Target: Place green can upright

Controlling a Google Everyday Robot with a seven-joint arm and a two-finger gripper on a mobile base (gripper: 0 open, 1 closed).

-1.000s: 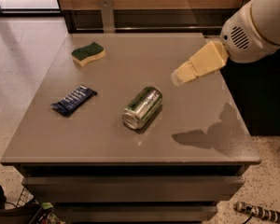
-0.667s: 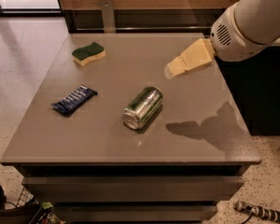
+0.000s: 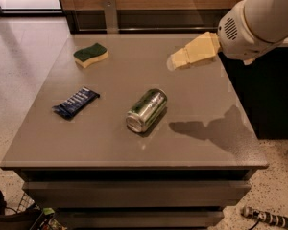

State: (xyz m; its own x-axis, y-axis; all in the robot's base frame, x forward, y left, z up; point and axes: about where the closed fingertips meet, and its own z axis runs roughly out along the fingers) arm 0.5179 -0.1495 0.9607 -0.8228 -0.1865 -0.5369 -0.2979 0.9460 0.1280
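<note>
Claw [image 3: 175, 61]: above bench [image 3: 201, 147], right rear.
Green can [image 3: 147, 110]: on side, bench centre; open surface all round.
Blue packet [image 3: 76, 102]: left of can, apart.
Sponge [image 3: 91, 55]: left rear, well apart.

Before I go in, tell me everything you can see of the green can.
The green can is a small shiny metal drinks can, green and silver sides, silver end facing the camera. It lies on its side near the middle of the grey table, angled diagonally. Only the table touches it. The gripper hangs above the table, beyond the can and to the image's right, apart from it.
</note>
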